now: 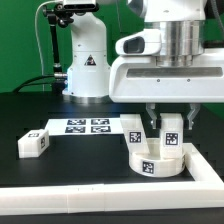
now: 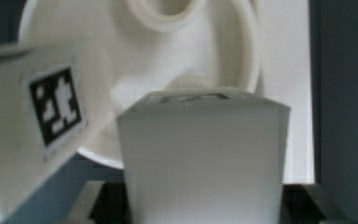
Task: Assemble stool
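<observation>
1. A black desk (image 1: 70,165) was shown. The stool's round white seat (image 1: 160,163) lay flat on it toward the exterior view's right, tucked into the corner of a white border wall (image 1: 90,192).
2. The gripper (image 1: 170,122) was seen directly above the seat. Its fingers (image 1: 151,116) were clamped on an upright held leg (image 1: 171,138), whose lower end met the seat's top.
3. A second leg (image 1: 133,130) stood aslant at the seat's edge, on the exterior view's left. Whether it was already fixed there could not be told.
4. A loose leg (image 1: 33,143) lay on the desk well apart, past the marker board (image 1: 85,126).
5. In the wrist view, the held leg (image 2: 202,150) filled the centre, with a round recess (image 2: 176,25) of the seat behind it.
6. The step in hand was judged to be seating the held leg in the seat.
7. To do it well, the leg should be held plumb and lined up over its socket. It should then be turned about its upright axis under a firm grip, so that the seat is not dragged and the second leg is not knocked.
</observation>
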